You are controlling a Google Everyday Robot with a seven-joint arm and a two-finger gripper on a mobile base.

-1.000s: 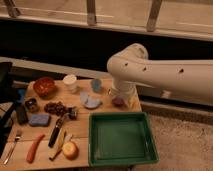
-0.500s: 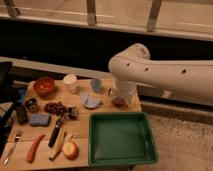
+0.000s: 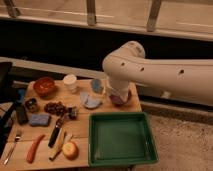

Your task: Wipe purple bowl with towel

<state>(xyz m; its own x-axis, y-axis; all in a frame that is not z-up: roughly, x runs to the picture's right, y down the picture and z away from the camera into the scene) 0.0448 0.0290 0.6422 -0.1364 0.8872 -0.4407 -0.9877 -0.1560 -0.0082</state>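
The purple bowl (image 3: 121, 99) sits at the back right of the wooden table (image 3: 80, 127), partly covered by my white arm. My gripper (image 3: 116, 93) hangs directly over the bowl's left part and is open, with nothing seen in it. The towel (image 3: 90, 102), a wrinkled light blue-grey cloth, lies flat on the table just left of the bowl, apart from the gripper.
A green tray (image 3: 121, 138) fills the front right. A small blue cup (image 3: 96, 86), white cup (image 3: 70, 82) and red-orange bowl (image 3: 44, 86) line the back. Grapes (image 3: 55, 107), blue sponge (image 3: 39, 119), knife (image 3: 56, 134), apple (image 3: 70, 149) and fork (image 3: 12, 147) lie to the left.
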